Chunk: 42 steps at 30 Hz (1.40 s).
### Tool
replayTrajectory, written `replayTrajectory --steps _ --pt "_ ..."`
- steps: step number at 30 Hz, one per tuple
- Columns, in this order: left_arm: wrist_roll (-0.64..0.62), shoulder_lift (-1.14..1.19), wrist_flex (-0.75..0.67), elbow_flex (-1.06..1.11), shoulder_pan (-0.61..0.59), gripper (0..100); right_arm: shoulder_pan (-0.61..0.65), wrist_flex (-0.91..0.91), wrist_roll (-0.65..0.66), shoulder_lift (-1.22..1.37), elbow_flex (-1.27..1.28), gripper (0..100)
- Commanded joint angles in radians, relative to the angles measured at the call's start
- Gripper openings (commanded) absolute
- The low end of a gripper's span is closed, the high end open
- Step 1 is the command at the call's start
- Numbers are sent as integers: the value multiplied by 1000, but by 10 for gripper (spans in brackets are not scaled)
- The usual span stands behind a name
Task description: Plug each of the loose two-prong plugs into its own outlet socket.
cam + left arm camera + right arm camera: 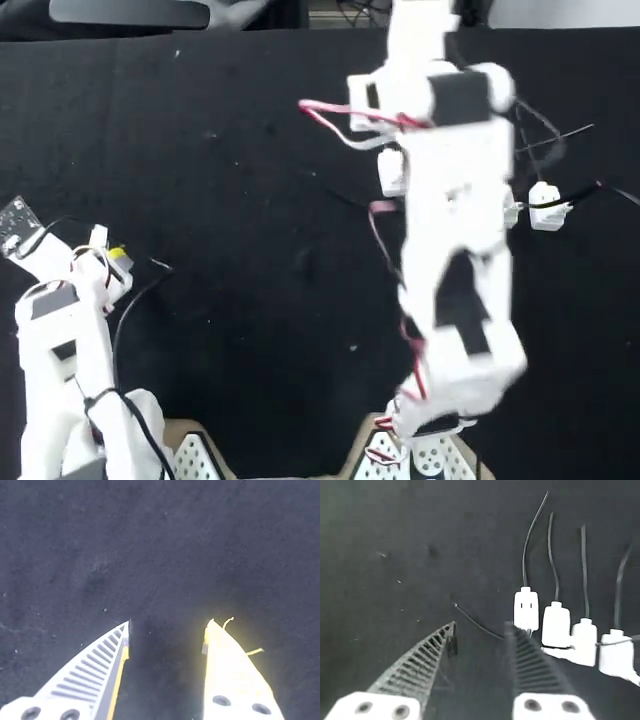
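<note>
While right hand [482,626] gapes, plugs [556,625] crowd alongside.

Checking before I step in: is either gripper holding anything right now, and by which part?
Nothing is held. The left gripper is open over the black cloth; the right gripper is open near the white connectors.

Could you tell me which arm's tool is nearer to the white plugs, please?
Right. The right tool sits open just short of the white plugs; the left tool hangs open over black cloth, well away from them.
</note>
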<state>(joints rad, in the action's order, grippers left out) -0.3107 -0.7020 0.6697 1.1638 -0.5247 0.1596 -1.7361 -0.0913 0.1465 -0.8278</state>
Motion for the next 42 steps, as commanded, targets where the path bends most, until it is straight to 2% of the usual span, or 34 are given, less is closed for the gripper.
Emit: replayTrajectory --steps 1,6,12,15,17,19,21,23,28,31,34,37,40,42 --pt "60 -173 11 7 48 184 -20 -17 -3 -289 188 11" --pt "141 -485 11 133 108 25 -58 21 74 -593 487 11" --pt "235 -789 12 286 206 42 -176 176 227 -951 967 15" --pt "247 -905 12 341 237 45 -190 230 328 -1102 1282 12" --pt "245 -980 12 364 263 47 -181 259 351 -1210 1458 15" --pt "247 -1060 23 378 294 47 -189 316 298 -1325 1603 15" --pt "261 -1129 97 389 306 48 -206 356 209 -1446 1715 15" --pt "327 -1128 161 384 315 48 -207 402 157 -1570 1831 15" --pt "485 -1123 358 409 331 48 -152 503 135 -1879 2138 15" --pt "470 -1123 483 361 302 48 -150 502 133 -2046 2293 15" --pt "416 -1123 583 380 308 48 -149 551 55 -2031 2385 15" --pt "404 -1123 543 519 297 44 -146 603 -5 -2011 2453 15" --pt "408 -1122 572 535 265 43 -152 592 -5 -2000 2517 15" --pt "405 -1122 606 535 240 43 -153 509 -5 -2008 2513 15"
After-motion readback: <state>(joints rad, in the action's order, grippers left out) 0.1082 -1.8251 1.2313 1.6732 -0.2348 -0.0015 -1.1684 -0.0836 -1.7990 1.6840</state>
